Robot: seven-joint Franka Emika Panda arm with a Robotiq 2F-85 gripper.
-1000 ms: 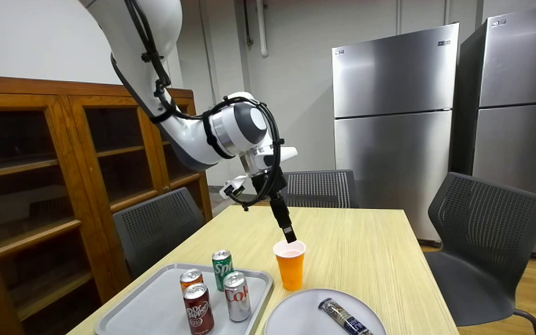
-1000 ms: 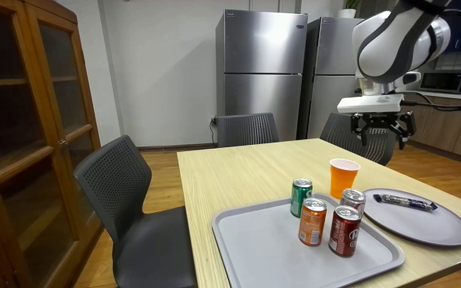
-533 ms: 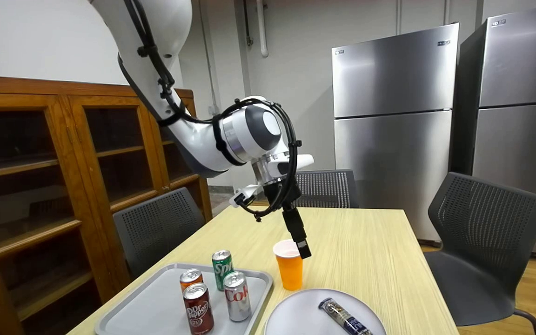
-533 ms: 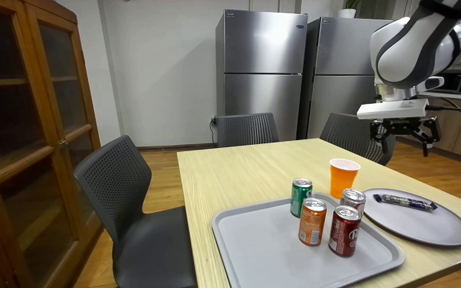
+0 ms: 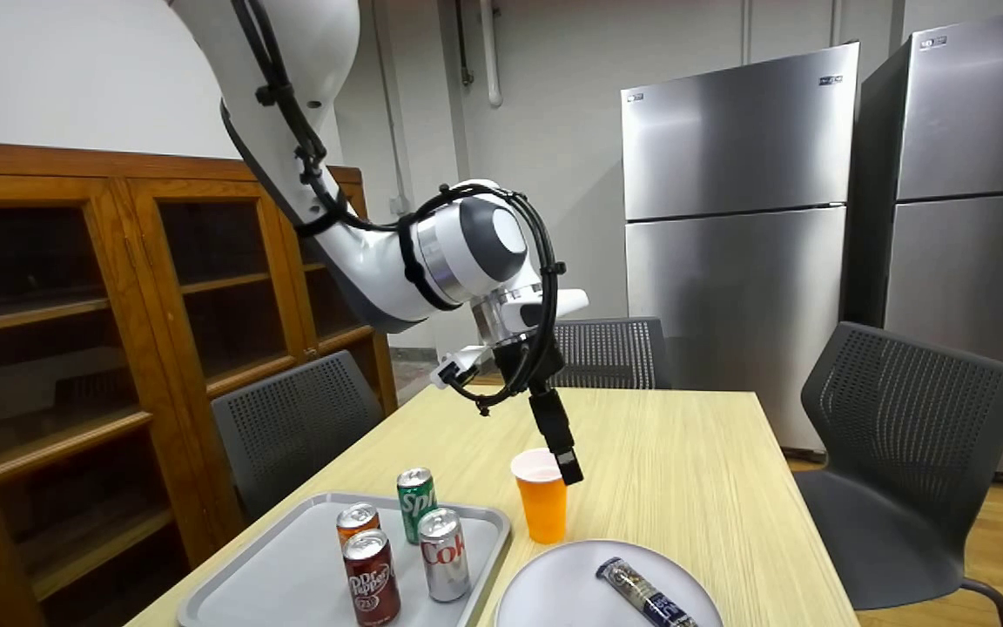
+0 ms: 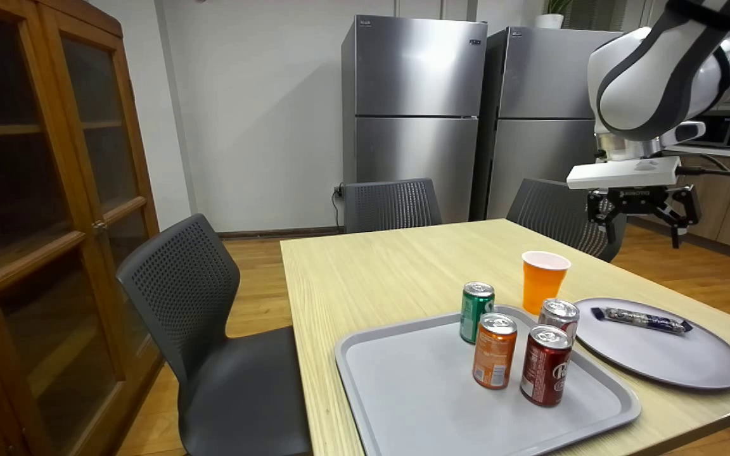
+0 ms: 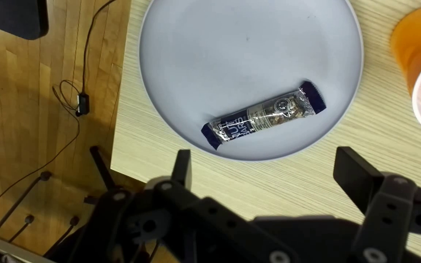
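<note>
Pincer (image 6: 643, 239) has shifted toward the plate (image 7: 228, 58) — spread wide apart, near the wrapped nut bar (image 7: 263, 116).

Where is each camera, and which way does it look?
An exterior view: out in the room, looking over the tray toward the fridges; the arm and open gripper show at upper right.
An exterior view: also out in the room, looking along the table, cabinet at picture left; arm and gripper hang from the top left.
Wrist view: sits on the arm, looking down at the bar on the plate; the gripper shows along the bottom.
Shared: both exterior views show four cans; all three show the cup.
</note>
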